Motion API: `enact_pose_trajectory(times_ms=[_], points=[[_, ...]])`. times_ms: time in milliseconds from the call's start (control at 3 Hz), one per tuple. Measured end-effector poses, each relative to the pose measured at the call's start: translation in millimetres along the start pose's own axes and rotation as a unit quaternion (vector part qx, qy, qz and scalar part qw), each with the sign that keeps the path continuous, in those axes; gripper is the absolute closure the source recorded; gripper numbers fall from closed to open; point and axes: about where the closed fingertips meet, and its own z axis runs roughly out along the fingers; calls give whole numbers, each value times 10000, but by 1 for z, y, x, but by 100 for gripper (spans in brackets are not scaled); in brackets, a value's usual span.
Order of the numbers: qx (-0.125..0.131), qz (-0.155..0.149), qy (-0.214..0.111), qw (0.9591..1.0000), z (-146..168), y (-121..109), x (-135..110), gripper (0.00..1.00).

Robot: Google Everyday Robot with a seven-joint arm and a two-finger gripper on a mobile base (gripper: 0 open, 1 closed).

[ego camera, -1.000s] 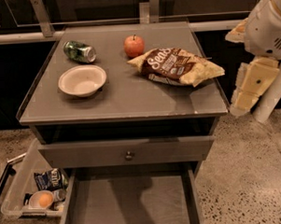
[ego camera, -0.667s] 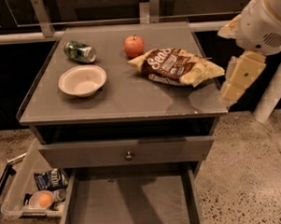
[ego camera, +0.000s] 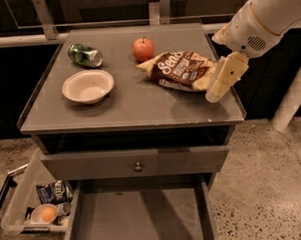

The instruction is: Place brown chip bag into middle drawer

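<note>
gripper (ego camera: pixel 217 90) at brown chip bag (ego camera: pixel 180 70), hiding its end — middle drawer (ego camera: pixel 140 220) cropped

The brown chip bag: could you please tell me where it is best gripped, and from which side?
Probably the puffed dark middle of the brown chip bag, from above, closing across its short width: it lies flat on the table, so its thin ends offer little. The gripper hovers by its pale end farthest from the apple.
</note>
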Motion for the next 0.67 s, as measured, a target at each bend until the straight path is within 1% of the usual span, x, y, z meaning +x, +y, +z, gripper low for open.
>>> enact_pose_trajectory(times_ms=[333,667], points=[[-176,189,-277,9993,32,-15,-9,0],[-176,189,-277,9993,32,-15,-9,0]])
